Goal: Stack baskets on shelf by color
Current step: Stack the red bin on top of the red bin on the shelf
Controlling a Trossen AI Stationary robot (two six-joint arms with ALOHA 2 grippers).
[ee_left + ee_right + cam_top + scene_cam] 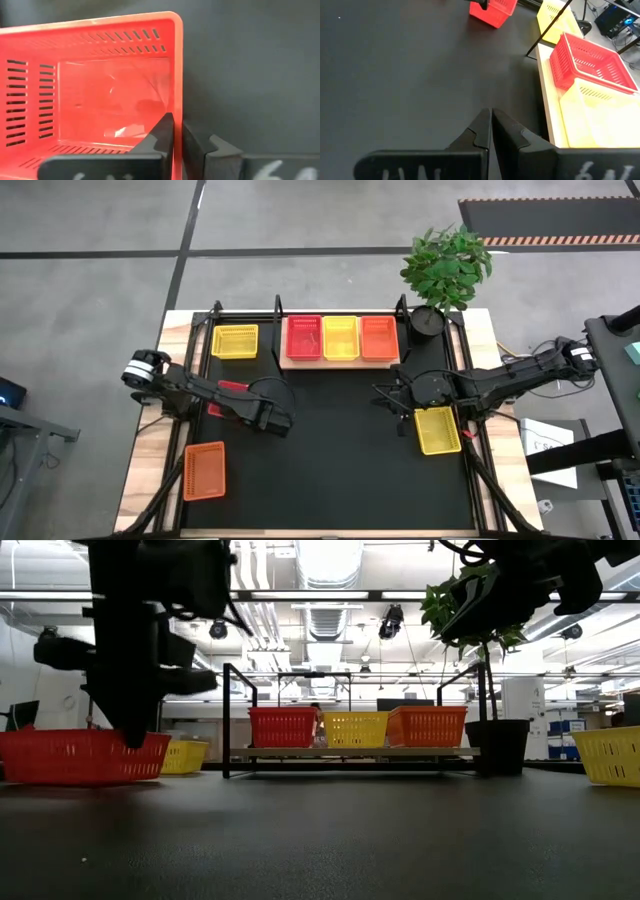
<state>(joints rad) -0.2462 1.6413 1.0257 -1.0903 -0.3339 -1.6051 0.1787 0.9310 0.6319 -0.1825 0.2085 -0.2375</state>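
A potted plant [445, 270] stands beside the shelf [340, 361], which holds red, yellow and orange baskets. The left end effector [176, 131] is clamped on a red basket's [95, 90] wall; the right end effector [491, 129] hovers, fingers together, empty.

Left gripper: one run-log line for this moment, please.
left gripper shut on red basket wall | right gripper shut, empty, above mat | shelf: three baskets

Counting baskets: two red baskets [304, 337], three yellow baskets [340, 337], two orange baskets [378, 337], so seven total, plus one shelf [340, 362] and one potted plant [445, 268].
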